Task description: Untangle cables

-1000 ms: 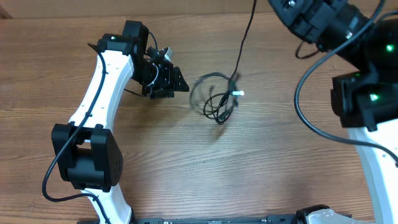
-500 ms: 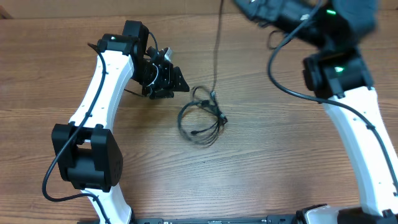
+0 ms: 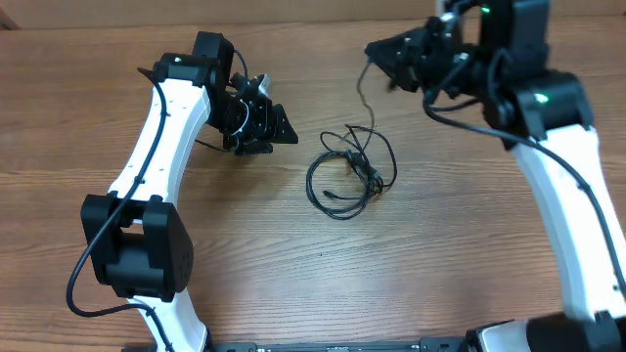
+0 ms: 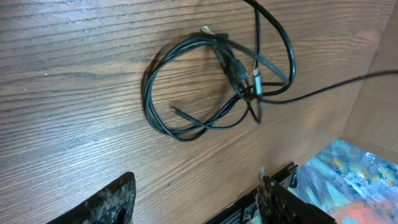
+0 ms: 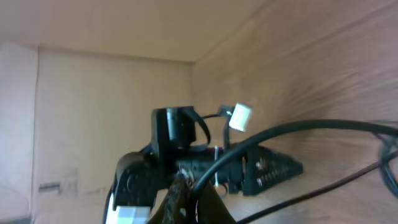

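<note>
While one cord is pinched and raised, the tangle needs pinning down.
Right pincer, pressed together on a cord, hangs near the far edge of the tabletop. The cables lie looped about its middle. Left pincer, spread and empty, sits just beside them on the left-edge side. Likely best: trap the loop with the left, then draw the cord away slowly, or the whole bundle may drag along.

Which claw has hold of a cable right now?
The right claw, shut on one cable leading up from the bundle; the left claw stands open and empty.
</note>
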